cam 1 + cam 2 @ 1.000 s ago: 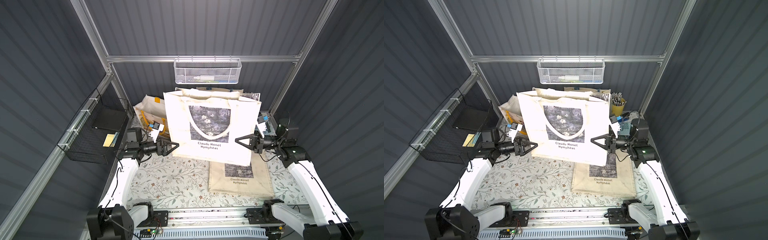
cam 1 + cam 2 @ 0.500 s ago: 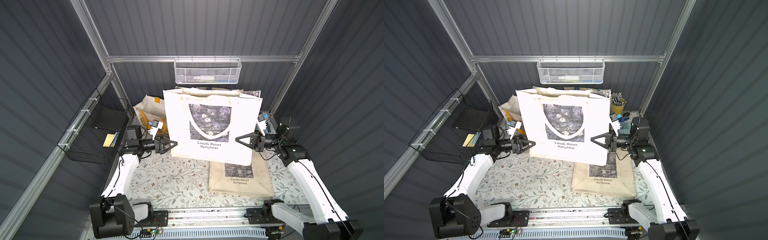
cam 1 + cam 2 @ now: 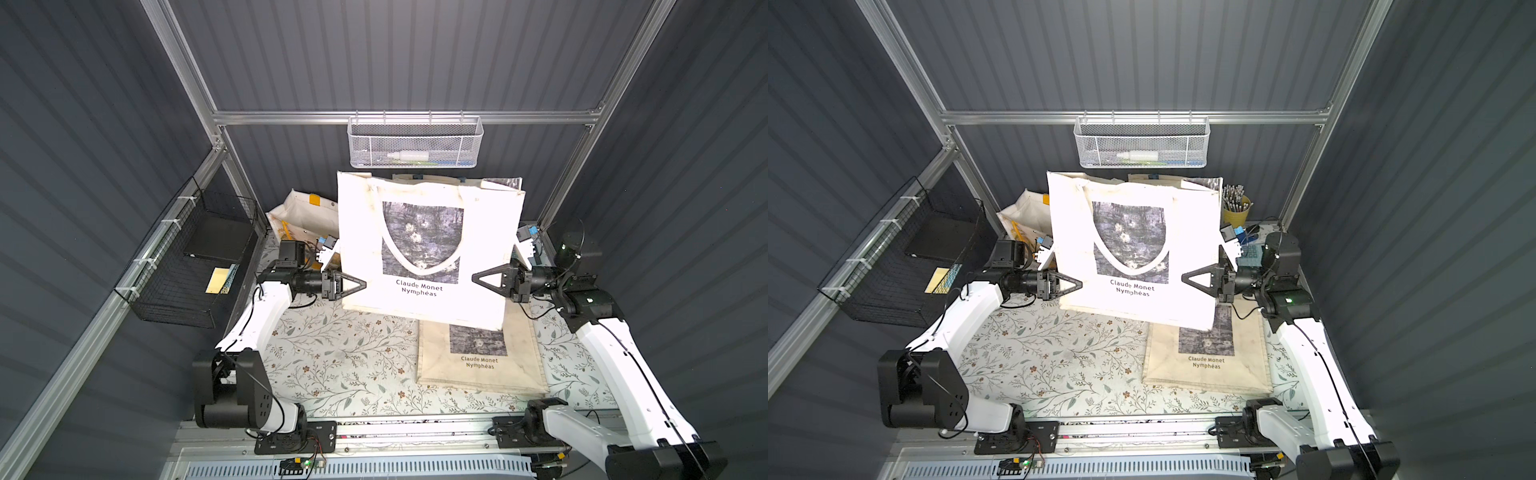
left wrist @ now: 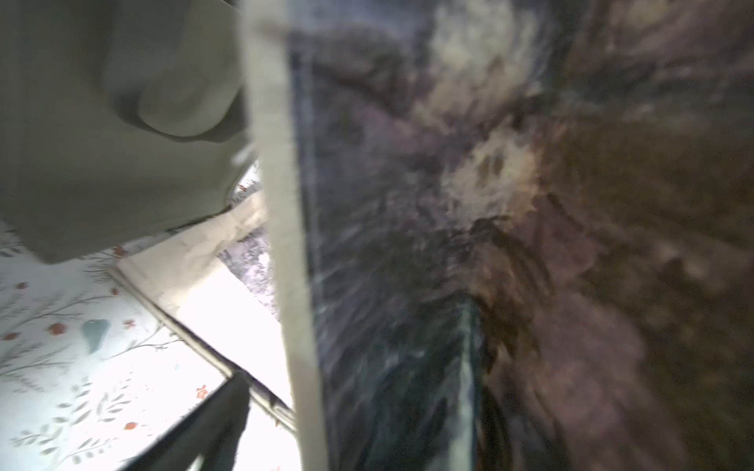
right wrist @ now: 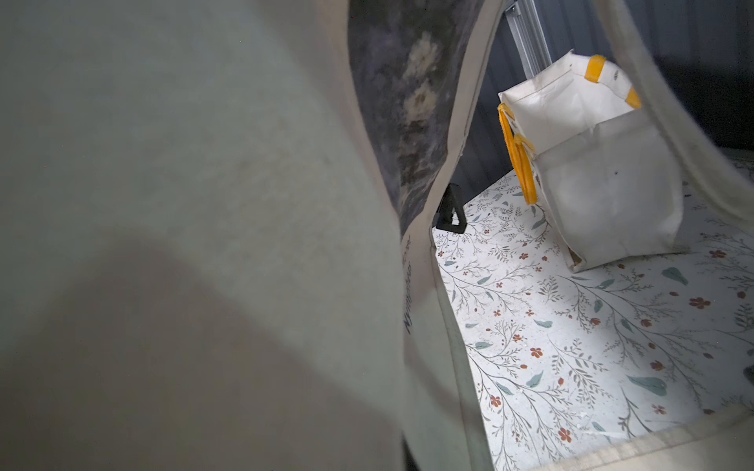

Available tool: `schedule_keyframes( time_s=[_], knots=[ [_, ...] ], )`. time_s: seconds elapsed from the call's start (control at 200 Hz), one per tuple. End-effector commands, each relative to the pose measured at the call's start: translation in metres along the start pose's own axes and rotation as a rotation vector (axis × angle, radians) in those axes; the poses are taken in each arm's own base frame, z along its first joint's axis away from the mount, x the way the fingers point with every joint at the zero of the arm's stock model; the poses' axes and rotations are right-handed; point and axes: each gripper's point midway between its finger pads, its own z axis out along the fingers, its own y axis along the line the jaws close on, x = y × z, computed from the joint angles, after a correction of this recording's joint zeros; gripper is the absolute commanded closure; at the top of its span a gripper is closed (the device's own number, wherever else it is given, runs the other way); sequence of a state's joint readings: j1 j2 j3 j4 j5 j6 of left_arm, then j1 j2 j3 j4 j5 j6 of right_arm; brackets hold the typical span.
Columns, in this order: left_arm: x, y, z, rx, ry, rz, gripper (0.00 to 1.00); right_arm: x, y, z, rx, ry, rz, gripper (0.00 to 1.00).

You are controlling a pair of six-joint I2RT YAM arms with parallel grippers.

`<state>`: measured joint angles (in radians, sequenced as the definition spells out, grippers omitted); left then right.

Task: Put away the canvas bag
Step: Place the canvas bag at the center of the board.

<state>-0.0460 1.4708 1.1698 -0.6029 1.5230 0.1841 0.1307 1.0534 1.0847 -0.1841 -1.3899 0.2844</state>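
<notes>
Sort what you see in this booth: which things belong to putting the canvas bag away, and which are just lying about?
Job: raised bag, left gripper, right gripper, yellow-strapped bag (perhaps the destination).
Lying about: flat bag, white basket, black basket, pencil cup.

Hard light from above burns the canvas bag point(image 3: 432, 307) and floral mat point(image 3: 332, 357) near white in both top views, the ribbed walls point(image 3: 83, 166) sit dim and splay outward at the edges, and close cloth smears both wrist views, grey in shadow.
</notes>
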Motion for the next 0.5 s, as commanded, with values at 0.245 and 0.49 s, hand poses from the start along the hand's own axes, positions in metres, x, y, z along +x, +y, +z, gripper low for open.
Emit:
schedule_keyframes(
  time_s=[0.245, 0.49],
  knots=[
    [-0.012, -0.044, -0.004, 0.093, -0.109, 0.045, 0.95, 0.0, -0.01, -0.003, 0.102, -0.022, -0.112, 1.0],
    [-0.005, -0.053, -0.017, 0.052, -0.14, 0.106, 1.0, 0.024, -0.064, -0.027, 0.354, -0.031, 0.019, 1.0]
  ],
)
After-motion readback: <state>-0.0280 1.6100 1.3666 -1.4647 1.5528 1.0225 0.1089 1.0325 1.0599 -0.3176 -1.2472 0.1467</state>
